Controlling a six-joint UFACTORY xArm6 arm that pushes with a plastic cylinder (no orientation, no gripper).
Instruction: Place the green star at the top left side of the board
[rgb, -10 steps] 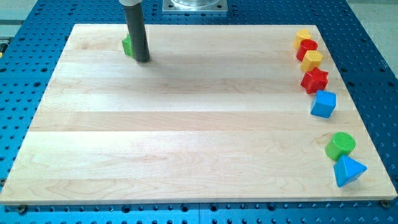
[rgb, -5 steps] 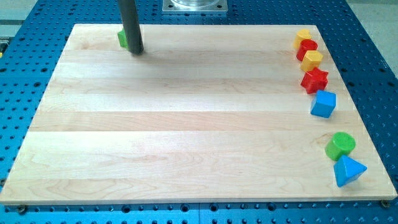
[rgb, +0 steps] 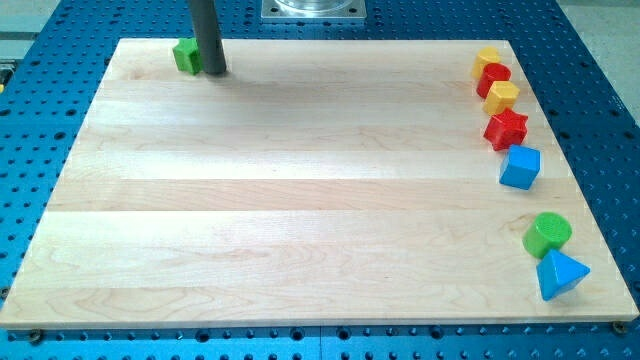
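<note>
Rod (rgb: 205, 30) cut off at view's top, hiding green star's (rgb: 184, 55) right side

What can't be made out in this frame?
- Green block, camera view: its right part is hidden behind the dark rod, so the star shape is not confirmable.
- My tip: whether it touches the green block cannot be told.
- Rod's upper part: cut off by the view's top edge.
- Top yellow block: partly covered by the red block below it.
</note>
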